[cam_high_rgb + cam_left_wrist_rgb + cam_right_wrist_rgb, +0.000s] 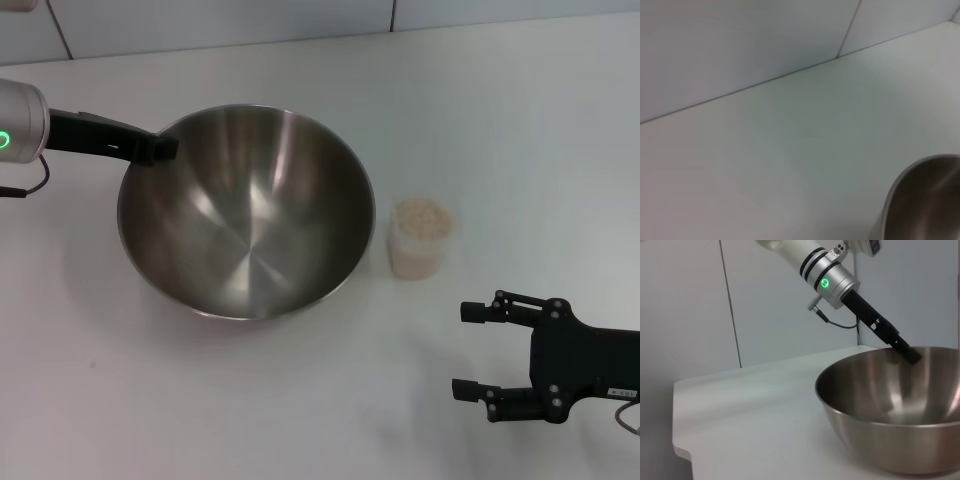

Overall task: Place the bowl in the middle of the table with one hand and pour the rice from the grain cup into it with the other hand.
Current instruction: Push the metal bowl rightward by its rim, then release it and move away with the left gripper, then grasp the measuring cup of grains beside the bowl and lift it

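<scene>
The stainless-steel bowl point(245, 215) stands on the white table point(480, 110), left of centre. My left gripper point(158, 147) reaches in from the left and is shut on the bowl's far-left rim. The grain cup point(420, 238), a small clear tumbler full of beige rice point(420, 217), stands upright just right of the bowl. My right gripper point(462, 350) is open and empty, low near the front right, apart from the cup. The right wrist view shows the bowl point(900, 405) with the left gripper point(910, 354) on its rim. The left wrist view shows part of the bowl point(920, 205).
A grey wall point(250, 20) runs along the table's back edge. The right wrist view shows a rounded table corner and edge point(682, 450) beyond the bowl. Bare tabletop lies in front of the bowl and behind the cup.
</scene>
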`<action>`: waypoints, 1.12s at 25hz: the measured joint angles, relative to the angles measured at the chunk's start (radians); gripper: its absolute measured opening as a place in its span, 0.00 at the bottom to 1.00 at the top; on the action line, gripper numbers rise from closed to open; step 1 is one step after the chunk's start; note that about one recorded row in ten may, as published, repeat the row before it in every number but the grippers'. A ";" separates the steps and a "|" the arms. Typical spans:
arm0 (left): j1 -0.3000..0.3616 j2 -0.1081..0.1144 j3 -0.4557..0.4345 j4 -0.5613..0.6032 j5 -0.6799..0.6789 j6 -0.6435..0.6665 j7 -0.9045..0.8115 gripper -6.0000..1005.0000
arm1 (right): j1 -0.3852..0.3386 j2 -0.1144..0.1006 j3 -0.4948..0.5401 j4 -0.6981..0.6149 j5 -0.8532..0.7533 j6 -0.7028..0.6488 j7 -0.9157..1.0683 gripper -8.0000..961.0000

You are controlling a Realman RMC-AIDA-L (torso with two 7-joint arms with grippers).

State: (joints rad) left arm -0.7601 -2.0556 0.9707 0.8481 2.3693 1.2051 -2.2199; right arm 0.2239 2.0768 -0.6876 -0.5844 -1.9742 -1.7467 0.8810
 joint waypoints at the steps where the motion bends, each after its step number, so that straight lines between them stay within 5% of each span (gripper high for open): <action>1: 0.002 -0.001 0.000 0.000 0.004 -0.008 0.000 0.05 | 0.000 0.000 0.000 0.000 0.000 0.000 0.000 0.83; 7: 0.013 -0.006 0.003 0.000 -0.004 -0.032 0.028 0.05 | 0.000 0.000 -0.001 0.000 0.000 0.004 0.000 0.83; 15: 0.018 -0.006 -0.003 0.063 -0.082 0.055 0.116 0.24 | 0.001 0.000 0.010 0.003 0.006 0.011 0.002 0.82; 19: 0.093 -0.009 -0.003 0.241 -0.131 0.181 0.201 0.38 | -0.001 0.003 0.066 0.020 0.021 0.048 0.012 0.82; 20: 0.157 -0.010 0.001 0.322 -0.212 0.235 0.284 0.40 | 0.003 0.007 0.139 0.050 0.029 0.101 0.015 0.82; 28: 0.377 0.006 -0.006 0.402 -0.489 0.397 0.594 0.61 | 0.035 0.009 0.327 0.209 0.132 0.323 -0.088 0.82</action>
State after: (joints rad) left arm -0.3831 -2.0496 0.9646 1.2500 1.8803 1.6018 -1.6261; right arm 0.2586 2.0856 -0.3608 -0.3751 -1.8422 -1.4234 0.7926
